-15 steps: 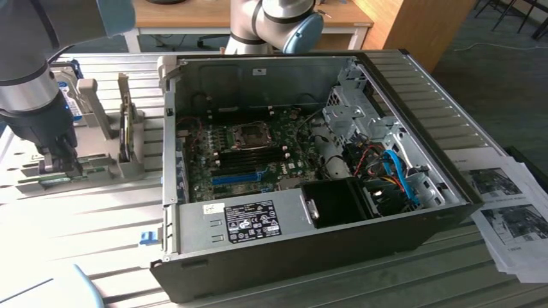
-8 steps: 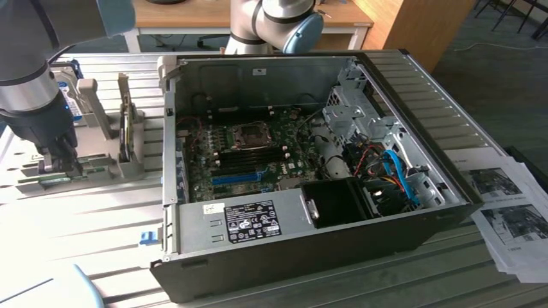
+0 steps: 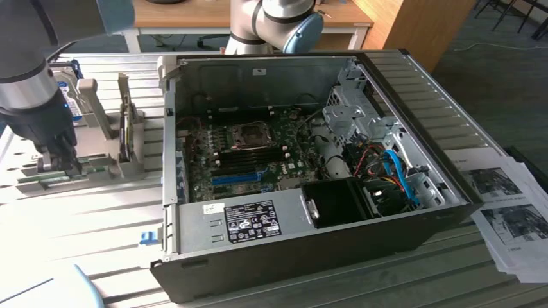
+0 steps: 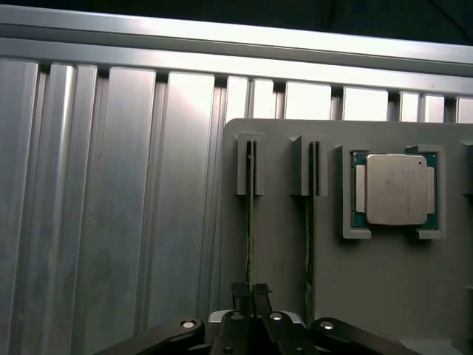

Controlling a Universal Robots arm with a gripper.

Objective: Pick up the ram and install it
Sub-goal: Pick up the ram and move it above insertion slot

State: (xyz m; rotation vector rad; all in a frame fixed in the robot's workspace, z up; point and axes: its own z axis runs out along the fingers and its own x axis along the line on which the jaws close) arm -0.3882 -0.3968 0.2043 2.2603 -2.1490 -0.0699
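Two rams stand on edge in the slots of a grey holder (image 4: 384, 288). In the wrist view my gripper (image 4: 251, 294) is shut on the top edge of the ram (image 4: 251, 222) nearer the holder's rim, with the dark fingertips (image 4: 240, 292) pinching the thin green board. The second ram (image 4: 311, 222) stands free beside it. In the exterior view my gripper (image 3: 61, 165) reaches down onto the holder (image 3: 128, 168) at the exterior view's left, beside the open computer case (image 3: 256, 221).
A square silver processor (image 4: 397, 188) lies in a pocket of the holder. Inside the case, the motherboard (image 3: 248, 151) shows dark memory slots, a blue slot (image 3: 235, 178), cables and a black fan. Printed papers (image 3: 514, 218) lie at the exterior view's right. The table is ribbed aluminium.
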